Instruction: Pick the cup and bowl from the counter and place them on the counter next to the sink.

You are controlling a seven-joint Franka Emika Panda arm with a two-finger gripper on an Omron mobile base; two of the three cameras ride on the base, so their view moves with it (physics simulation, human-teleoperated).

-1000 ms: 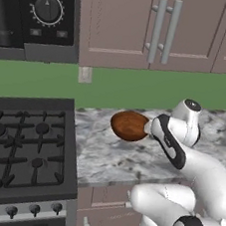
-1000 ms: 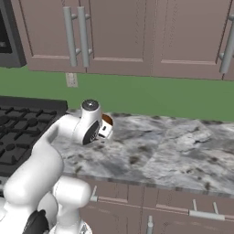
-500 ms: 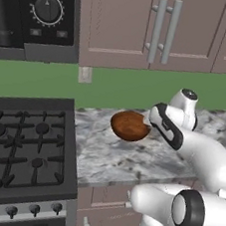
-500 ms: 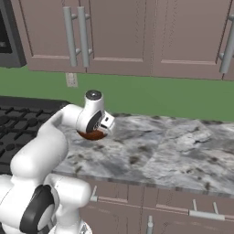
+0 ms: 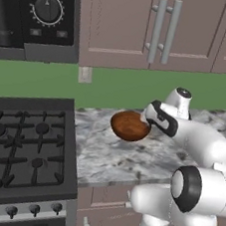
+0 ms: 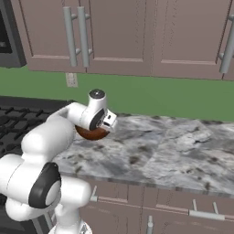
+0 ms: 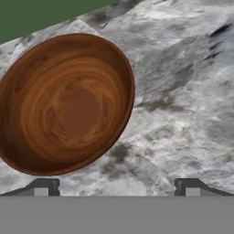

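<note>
Hand (image 7: 114, 187) (fingers spread wide, nothing between them) just beside bowl (image 7: 66, 103) on counter (image 7: 183, 105)

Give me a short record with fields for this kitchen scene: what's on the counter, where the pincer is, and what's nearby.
item on counter: round glossy reddish-brown wooden bowl, upright, empty inside
surface: grey-and-white marbled stone counter
pincer: open, fingertips apart, beside the bowl and touching nothing
held: nothing
left of the counter: black gas stove top
behind the counter: green wall strip, with brownish cabinet doors above it
</note>
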